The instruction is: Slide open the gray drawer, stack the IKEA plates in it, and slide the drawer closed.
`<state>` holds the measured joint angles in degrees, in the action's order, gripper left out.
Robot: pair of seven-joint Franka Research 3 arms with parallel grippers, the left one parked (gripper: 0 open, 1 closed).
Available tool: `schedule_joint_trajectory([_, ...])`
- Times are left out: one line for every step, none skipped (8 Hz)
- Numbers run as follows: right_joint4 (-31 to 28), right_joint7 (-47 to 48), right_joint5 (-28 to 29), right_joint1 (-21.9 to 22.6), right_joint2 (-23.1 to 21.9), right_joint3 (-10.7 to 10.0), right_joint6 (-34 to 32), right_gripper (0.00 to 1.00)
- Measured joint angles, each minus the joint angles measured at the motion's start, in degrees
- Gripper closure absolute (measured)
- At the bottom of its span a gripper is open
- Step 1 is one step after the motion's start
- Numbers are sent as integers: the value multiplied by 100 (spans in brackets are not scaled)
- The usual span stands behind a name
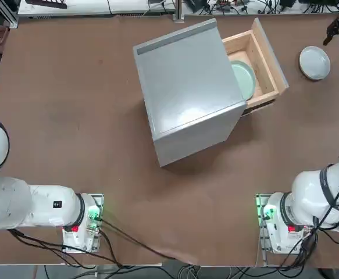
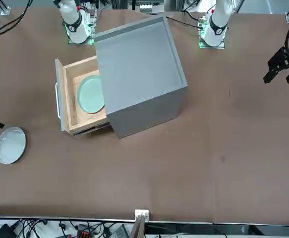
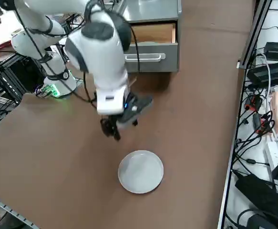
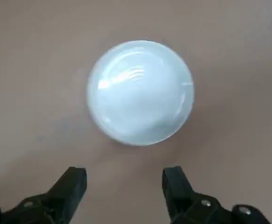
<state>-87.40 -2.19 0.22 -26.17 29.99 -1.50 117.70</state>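
Pale mint green, one plate (image 1: 246, 80) lies in the gray drawer (image 1: 270, 51), which stands pulled out of the gray cabinet (image 1: 186, 75), its front panel facing toward the table's right edge. The white plate (image 1: 314, 63) rests on the table (image 1: 70, 116) itself, apart from the drawer, near the far right corner. Above the table, near that same corner and off to one side of the white plate, hovers the right hand (image 4: 124, 172), its two fingers spread wide with nothing between them
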Motion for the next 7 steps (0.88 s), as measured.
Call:
schedule_joint_trajectory([103, 51, 20, -231, 353, 1, 255, 4])
schedule_joint_trajectory([150, 212, 64, -364, 633, 4, 587, 5])
schedule_joint_trajectory([181, 403, 90, -420, 822, 7, 796, 6])
schedule_joint_trajectory([196, 540, 156, -475, 950, 8, 899, 7])
schedule_joint_trajectory([198, 579, 317, -574, 1048, 8, 1035, 8])
schedule_joint_trajectory([198, 579, 486, -656, 1135, 10, 1164, 7])
schedule_joint_trajectory([198, 579, 570, -689, 1231, 15, 1260, 8])
